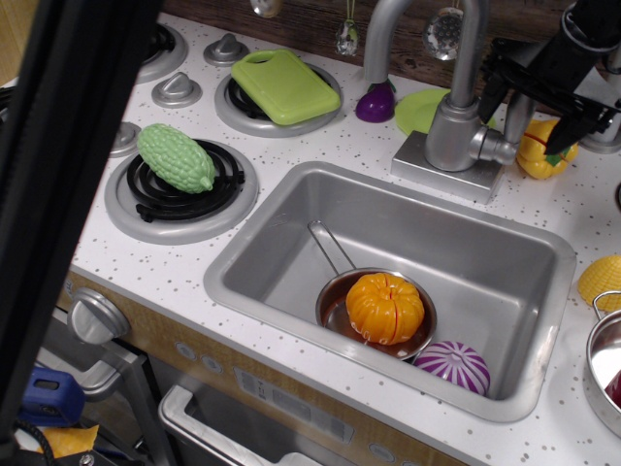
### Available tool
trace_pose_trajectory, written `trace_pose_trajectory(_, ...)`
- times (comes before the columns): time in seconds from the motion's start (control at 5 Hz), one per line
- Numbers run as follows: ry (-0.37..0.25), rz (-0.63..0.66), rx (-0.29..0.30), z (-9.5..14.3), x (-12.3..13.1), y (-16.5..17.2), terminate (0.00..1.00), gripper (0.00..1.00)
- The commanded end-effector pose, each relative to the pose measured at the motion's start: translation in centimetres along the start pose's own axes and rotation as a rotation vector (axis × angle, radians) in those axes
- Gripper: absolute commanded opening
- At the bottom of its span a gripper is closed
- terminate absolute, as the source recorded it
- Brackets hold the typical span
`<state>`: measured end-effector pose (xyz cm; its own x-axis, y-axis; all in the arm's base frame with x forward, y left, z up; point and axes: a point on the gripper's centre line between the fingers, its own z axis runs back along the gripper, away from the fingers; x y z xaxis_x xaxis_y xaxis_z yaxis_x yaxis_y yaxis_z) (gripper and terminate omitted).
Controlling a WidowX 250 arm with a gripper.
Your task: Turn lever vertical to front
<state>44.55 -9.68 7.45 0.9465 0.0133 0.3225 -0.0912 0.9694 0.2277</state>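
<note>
Silver-grey flat plastic lever [517, 118] stands upright between the black gripper's [534, 115] open jaws (apparently ungrasped).

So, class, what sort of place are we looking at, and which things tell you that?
Most likely a toy play kitchen: a speckled counter with a steel sink, coil burners with knobs, and plastic food such as the orange fruit sitting in a small pan.

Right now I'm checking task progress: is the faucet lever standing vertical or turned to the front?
Vertical: the lever rises upright from its side peg, between the fingers of the open claw.
</note>
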Motion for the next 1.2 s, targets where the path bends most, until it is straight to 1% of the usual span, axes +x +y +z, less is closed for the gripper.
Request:
trace_pose_trajectory(0.0, -0.091, 0.023, -0.029, 2.0, 2.2, 0.8, 0.0, 1.0)
trace_pose_trajectory(0.2, -0.099, 0.018, -0.046, 1.6, 2.6, 1.2, 0.0, 0.0)
trace_pose_trajectory(0.4, -0.085, 0.042, -0.085, 1.6, 2.4, 1.0, 0.0, 0.0)
trace_pose_trajectory(0.6, -0.038, 0.142, -0.169, 2.0, 1.0, 0.1, 0.0, 0.0)
trace_pose_trajectory(0.8, 0.012, 0.244, -0.195, 2.4, -0.4, -0.8, 0.0, 0.0)
trace_pose_trajectory(1.0, 0.019, 0.276, -0.187, 2.8, -1.3, -1.6, 0.0, 0.0)
